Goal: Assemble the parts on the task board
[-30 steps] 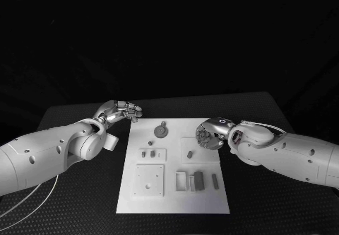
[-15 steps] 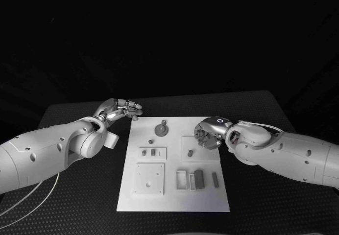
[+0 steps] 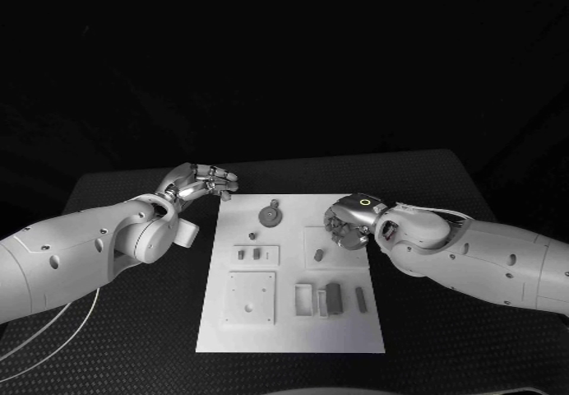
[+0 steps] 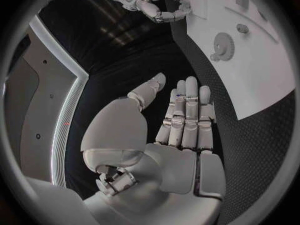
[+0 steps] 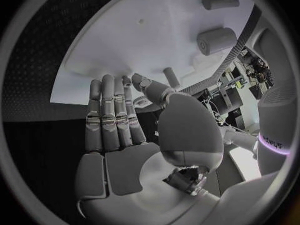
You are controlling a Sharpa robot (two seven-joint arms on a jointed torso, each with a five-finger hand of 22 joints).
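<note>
Parts lay scattered across the task board [image 3: 290, 329], the white plate in the middle of the black table [image 3: 451, 177]: a round gear-like disc [image 3: 271, 216] near the far end, a small peg [image 3: 319, 257] beside the right edge, and a dark cylinder lying on its side among pale fixtures near the robot.

The right hand [image 3: 345, 224] hovered over the board's far right corner, near the peg, its fingers [image 5: 112, 115] lying straight and side by side with nothing in them. The left hand [image 3: 201, 183] hung just off the board's far left corner, over the table, likewise holding nothing, its fingers extended.

As a judgement, these pieces looked small, rigid and light (probably hard plastic or metal, though the pictures could not settle which), so they would likely skate on the smooth plate if nudged sideways. The peg seemed best pinched across its middle between thumb and fingertip; the disc by its toothed rim, or by the raised tab if that proved graspable.
</note>
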